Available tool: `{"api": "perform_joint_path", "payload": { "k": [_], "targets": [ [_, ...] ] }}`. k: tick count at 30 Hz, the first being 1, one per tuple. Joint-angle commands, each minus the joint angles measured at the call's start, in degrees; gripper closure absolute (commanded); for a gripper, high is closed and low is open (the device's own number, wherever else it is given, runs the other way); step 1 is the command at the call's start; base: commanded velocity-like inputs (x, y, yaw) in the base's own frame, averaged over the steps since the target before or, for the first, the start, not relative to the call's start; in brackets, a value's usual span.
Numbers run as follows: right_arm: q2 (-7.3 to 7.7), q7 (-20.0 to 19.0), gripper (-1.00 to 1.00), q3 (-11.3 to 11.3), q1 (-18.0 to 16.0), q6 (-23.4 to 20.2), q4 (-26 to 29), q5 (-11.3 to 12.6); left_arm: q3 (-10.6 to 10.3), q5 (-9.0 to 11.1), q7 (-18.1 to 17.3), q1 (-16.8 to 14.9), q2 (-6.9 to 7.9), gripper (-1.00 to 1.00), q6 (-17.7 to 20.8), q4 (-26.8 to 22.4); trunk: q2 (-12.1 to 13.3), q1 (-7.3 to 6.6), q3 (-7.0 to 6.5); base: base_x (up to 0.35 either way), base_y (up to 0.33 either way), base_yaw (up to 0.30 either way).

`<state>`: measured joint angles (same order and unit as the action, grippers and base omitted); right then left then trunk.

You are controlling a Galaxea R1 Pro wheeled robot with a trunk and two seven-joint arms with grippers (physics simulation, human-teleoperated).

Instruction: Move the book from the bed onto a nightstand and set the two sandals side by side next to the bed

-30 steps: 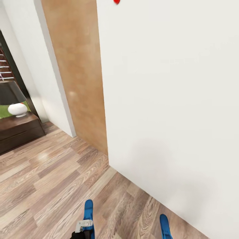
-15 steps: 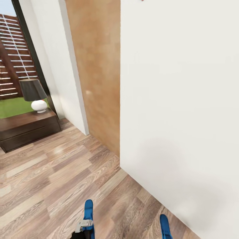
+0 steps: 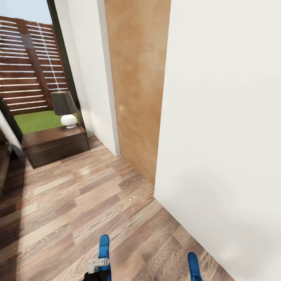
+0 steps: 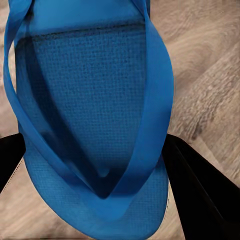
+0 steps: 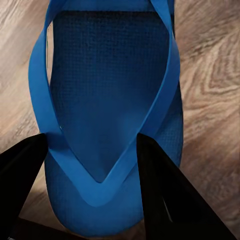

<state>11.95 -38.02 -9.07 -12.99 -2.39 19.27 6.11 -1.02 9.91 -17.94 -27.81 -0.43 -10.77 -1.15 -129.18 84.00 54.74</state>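
Both bright-blue sandals are held. My left gripper [image 4: 100, 175] is shut on one sandal [image 4: 85, 100], whose tip [image 3: 104, 246] pokes up at the bottom of the head view above the gripper [image 3: 97, 270]. My right gripper [image 5: 95, 185] is shut on the other sandal [image 5: 110, 85], whose tip [image 3: 193, 264] shows to the right. A nightstand [image 3: 54, 145], dark brown with drawers, stands far off at the left by the window. The book and the bed are out of view.
A white wall [image 3: 226, 136] runs close along my right, with a tan wood panel [image 3: 136, 89] beyond it. A lamp [image 3: 66, 111] stands on the nightstand before a black-framed window [image 3: 31, 78]. Wood-plank floor [image 3: 78, 203] stretches ahead and left. A dark wooden edge [image 3: 3, 164] is at the far left.
The whole head view has swung, so the wall, window and nightstand slid to the right in the picture. Both sandals stay in the grippers at the same spots.
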Motion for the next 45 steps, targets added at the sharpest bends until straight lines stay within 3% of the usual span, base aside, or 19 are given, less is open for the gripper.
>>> {"api": "perform_joint_path", "payload": {
  "k": [1,45],
  "targets": [
    [0.0,-0.3,1.0,-0.2,0.0,-0.3,0.0,0.4,-0.1,0.5,-0.2,-0.1,-0.01,1.0,-0.1,0.1,0.0,-0.01,0.05,0.0,0.0,0.282],
    [0.0,-0.3,1.0,-0.2,0.0,-0.3,0.0,0.3,0.0,0.5,-0.2,-0.1,0.08,1.0,-0.1,0.1,0.0,-0.01,0.05,0.084,0.0,0.282]
  ]
}}
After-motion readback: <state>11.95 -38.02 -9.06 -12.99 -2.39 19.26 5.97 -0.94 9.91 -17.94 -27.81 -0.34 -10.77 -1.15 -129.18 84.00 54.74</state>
